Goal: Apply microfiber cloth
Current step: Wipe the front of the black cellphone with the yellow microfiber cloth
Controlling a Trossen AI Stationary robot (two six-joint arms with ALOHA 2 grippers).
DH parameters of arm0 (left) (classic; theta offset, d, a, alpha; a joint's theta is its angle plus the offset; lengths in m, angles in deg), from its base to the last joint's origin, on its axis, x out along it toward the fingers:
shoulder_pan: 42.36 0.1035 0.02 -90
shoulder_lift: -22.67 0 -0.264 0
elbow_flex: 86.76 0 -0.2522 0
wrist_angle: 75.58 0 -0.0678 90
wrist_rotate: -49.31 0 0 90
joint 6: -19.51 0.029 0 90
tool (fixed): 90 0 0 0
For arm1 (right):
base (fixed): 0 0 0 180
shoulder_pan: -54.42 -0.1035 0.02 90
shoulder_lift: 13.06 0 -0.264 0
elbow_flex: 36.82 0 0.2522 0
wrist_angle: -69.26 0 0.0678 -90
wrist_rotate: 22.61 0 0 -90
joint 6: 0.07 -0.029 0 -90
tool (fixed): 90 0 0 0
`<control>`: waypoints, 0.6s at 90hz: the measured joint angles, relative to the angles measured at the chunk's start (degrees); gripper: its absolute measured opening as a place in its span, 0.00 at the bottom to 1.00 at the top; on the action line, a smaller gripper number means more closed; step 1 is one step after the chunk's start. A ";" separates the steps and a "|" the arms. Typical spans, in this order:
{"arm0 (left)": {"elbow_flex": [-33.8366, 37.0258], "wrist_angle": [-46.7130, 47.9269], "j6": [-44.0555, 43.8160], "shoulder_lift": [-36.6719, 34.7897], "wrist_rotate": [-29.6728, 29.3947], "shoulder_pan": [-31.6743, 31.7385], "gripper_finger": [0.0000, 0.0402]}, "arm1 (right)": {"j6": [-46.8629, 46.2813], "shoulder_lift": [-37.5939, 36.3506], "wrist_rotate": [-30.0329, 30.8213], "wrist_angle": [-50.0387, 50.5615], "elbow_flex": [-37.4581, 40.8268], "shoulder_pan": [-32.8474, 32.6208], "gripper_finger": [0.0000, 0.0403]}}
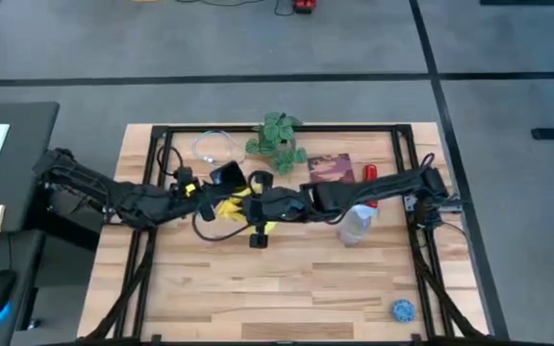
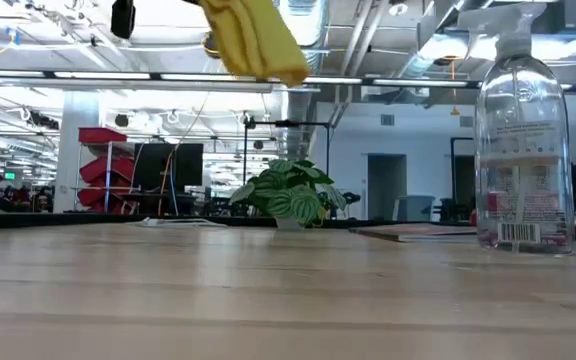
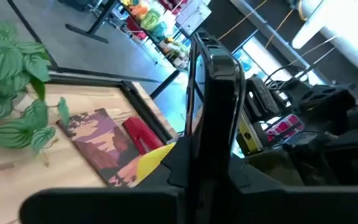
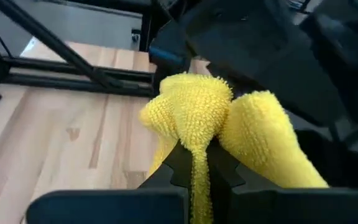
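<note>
A leafy green potted plant point(image 1: 277, 140) sits at 12 o'clock and a clear plastic spray bottle point(image 1: 356, 225) at 3 o'clock of mid-table, where the bright yellow microfiber cloth point(image 4: 211, 118) hangs lifted, pinched in the right gripper point(image 4: 194, 165). The left gripper point(image 3: 197, 163) clamps an upright black phone point(image 3: 217, 106) just beside it.

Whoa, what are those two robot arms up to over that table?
The two arms have met over the middle of the wooden table. The right gripper is shut on the yellow microfiber cloth, holding it bunched up in the air above the tabletop. The left gripper holds a thin black phone upright, edge-on, right beside the cloth. Whether the cloth touches the phone yet is unclear. A clear spray bottle, a potted plant, a book and a small blue ball sit untouched.
</note>
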 joint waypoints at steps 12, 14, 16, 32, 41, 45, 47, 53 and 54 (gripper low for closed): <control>-0.05 0.00 -0.60 0.01 1.01 0.00 0.02 | -0.20 -1.51 0.63 -0.43 -0.02 1.04 0.00; -0.05 0.14 -0.58 -0.01 1.07 0.00 0.02 | -0.20 -1.51 0.58 -0.14 -0.03 1.04 0.00; -0.05 0.49 -0.55 -0.01 1.18 0.00 0.02 | -0.20 -1.47 0.21 0.32 -0.04 1.02 0.00; 0.17 1.96 0.34 -0.63 2.23 -0.11 0.02 | -1.54 0.45 -4.46 3.26 -0.16 -0.10 0.00; 0.19 2.16 1.40 -1.25 2.11 -0.28 0.02 | -1.26 1.77 -5.50 4.93 -0.15 -1.49 0.00; 0.19 2.05 1.80 -1.49 2.10 -0.28 0.02 | -1.04 1.92 -6.30 6.39 -0.07 -2.12 0.00; 0.17 1.79 1.92 -1.51 1.97 -0.28 0.02 | -0.78 1.92 -6.42 7.35 -0.01 -2.43 0.00; 0.11 0.99 1.77 -1.60 1.68 -0.28 0.02 | -0.20 1.93 -6.41 8.86 0.03 -2.75 0.00; 0.08 0.94 1.77 -1.61 1.66 -0.28 0.02 | -0.09 1.94 -6.41 8.97 0.04 -2.75 0.00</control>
